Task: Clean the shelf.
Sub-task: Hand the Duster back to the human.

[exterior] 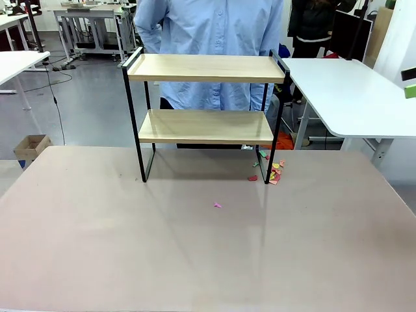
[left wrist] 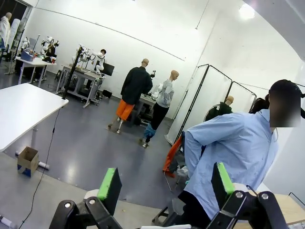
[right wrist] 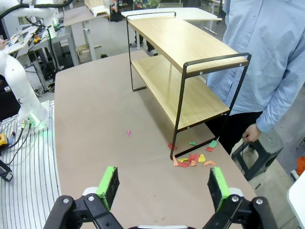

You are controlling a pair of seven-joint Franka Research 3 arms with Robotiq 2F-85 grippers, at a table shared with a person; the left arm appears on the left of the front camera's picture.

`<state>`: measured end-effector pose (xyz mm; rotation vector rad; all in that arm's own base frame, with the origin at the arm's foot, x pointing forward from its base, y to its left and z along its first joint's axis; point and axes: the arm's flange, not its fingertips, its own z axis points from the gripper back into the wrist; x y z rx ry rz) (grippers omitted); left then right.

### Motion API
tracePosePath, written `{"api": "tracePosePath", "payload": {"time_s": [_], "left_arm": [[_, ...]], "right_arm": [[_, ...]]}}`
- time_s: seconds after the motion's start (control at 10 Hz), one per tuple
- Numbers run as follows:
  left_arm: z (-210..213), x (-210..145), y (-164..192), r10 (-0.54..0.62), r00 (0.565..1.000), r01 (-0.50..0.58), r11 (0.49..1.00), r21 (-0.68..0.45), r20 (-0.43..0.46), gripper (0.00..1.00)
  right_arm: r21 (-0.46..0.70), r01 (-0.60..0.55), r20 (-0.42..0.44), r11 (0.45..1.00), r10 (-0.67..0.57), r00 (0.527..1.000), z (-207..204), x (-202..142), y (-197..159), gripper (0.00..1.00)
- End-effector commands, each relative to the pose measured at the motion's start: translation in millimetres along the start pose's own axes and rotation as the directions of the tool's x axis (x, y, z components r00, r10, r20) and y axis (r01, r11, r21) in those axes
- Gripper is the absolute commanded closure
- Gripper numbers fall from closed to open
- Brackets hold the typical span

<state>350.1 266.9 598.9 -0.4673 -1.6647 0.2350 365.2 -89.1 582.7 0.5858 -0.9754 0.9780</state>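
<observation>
the right gripper (right wrist: 163, 182) is open and holds nothing, high over the table (right wrist: 90, 124). the shelf (right wrist: 182, 67) stands on the table ahead of it, both boards bare. paper scraps (right wrist: 193, 159) lie by its nearest leg. the left gripper (left wrist: 167, 187) is open too, empty, facing a person (left wrist: 233, 152).

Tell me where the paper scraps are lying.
The paper scraps lie on the table by the shelf's front right leg; one pink scrap lies apart, nearer the middle.

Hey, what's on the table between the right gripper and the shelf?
In the right wrist view, bare tabletop separates the open right gripper from the shelf, apart from coloured paper scraps at its near leg and one pink scrap.
</observation>
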Motion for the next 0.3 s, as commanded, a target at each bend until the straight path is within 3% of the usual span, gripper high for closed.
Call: {"api": "tracePosePath", "payload": {"time_s": [0.0, 0.2], "left_arm": [[1.3, -1.2, -2.4, -0.003, 1.0, 0.003, 1.0, 0.004, 0.005, 0.0], [1.3, -1.2, -2.4, -0.003, 1.0, 0.003, 1.0, 0.004, 0.005, 0.0]], "right_arm": [[0.0, -0.016, 0.0, 1.0, 0.016, 1.0, 1.5, 0.7, -0.7, 0.0], [0.0, -0.016, 0.0, 1.0, 0.016, 1.0, 1.5, 0.7, -0.7, 0.0]]}}
